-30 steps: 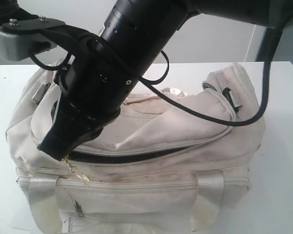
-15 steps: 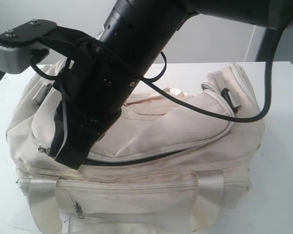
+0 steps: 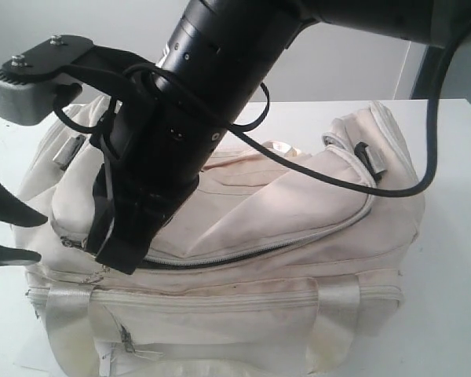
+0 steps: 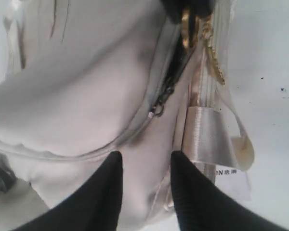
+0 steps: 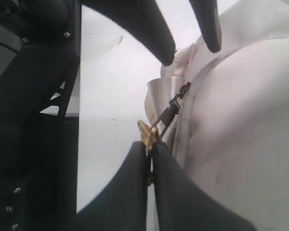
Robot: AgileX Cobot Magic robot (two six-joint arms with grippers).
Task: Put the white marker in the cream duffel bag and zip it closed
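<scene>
Closing the cream duffel bag [image 3: 298, 208]
Exterior: right hand [image 3: 119, 253] is working at the bag's nine-o'clock end, zipper [image 3: 251, 252] lying three-to-nine; white marker unseen. Left wrist: left hand [image 4: 146, 156] is hovering, fingers apart. Right wrist: right hand is clamping the gold zipper pull [image 5: 147, 134].

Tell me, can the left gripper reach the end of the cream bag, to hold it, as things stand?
Probably yes. The left gripper is open and close to the end of the cream bag, with nothing between. The right gripper, shut on the gold zipper pull, is near but further along.
</scene>
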